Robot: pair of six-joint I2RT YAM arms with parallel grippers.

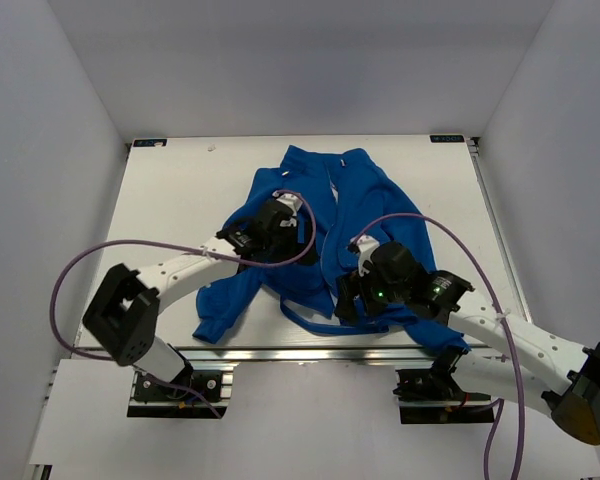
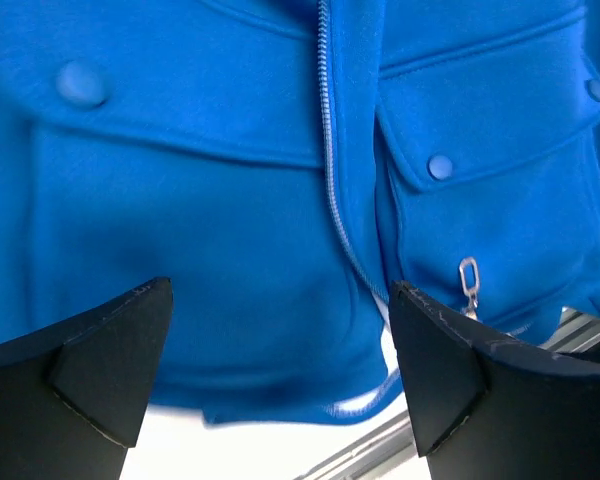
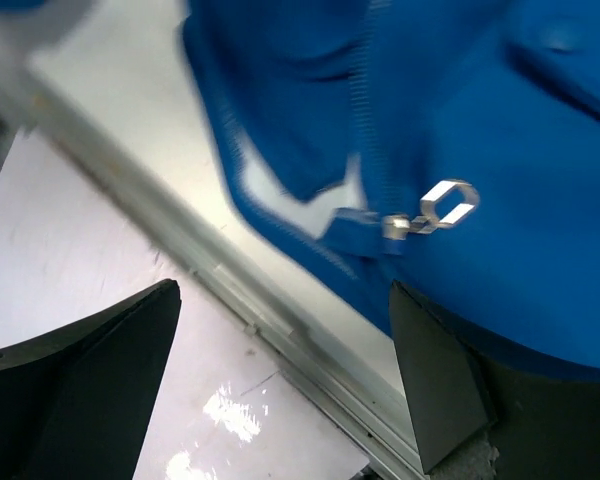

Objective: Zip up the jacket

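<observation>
The jacket (image 1: 320,215) lies spread on the white table (image 1: 180,180), a little past centre. Its collar end points to twelve o'clock and its hem reaches the near edge at six. One sleeve (image 1: 225,300) trails off toward seven o'clock, and a thin blue strip of hem runs along the near edge between my two arms.

My left gripper (image 2: 280,288) hangs over the jacket's left half, at about nine o'clock from the zipper line. Its fingers are spread wide with only fleece showing between them, and I am gripping nothing. Through that wrist camera I see the zipper teeth (image 2: 330,150) running down the front. A flapped pocket sits on either side, each with a round snap (image 2: 440,166). A small silver pull (image 2: 468,275) hangs low at four o'clock, close to my right-hand fingertip (image 2: 420,320).

My right gripper (image 3: 285,288) is down at the hem, at roughly five o'clock on the garment and short of the table's front rail (image 3: 280,330). Its jaws also stand wide apart and hold nothing. The silver zipper pull (image 3: 448,205) lies on the fleece at one o'clock from that gap, apart from both fingers. This view is smeared, but the slider seems to sit near the bottom of the track, with the hem corners parted below it.
</observation>
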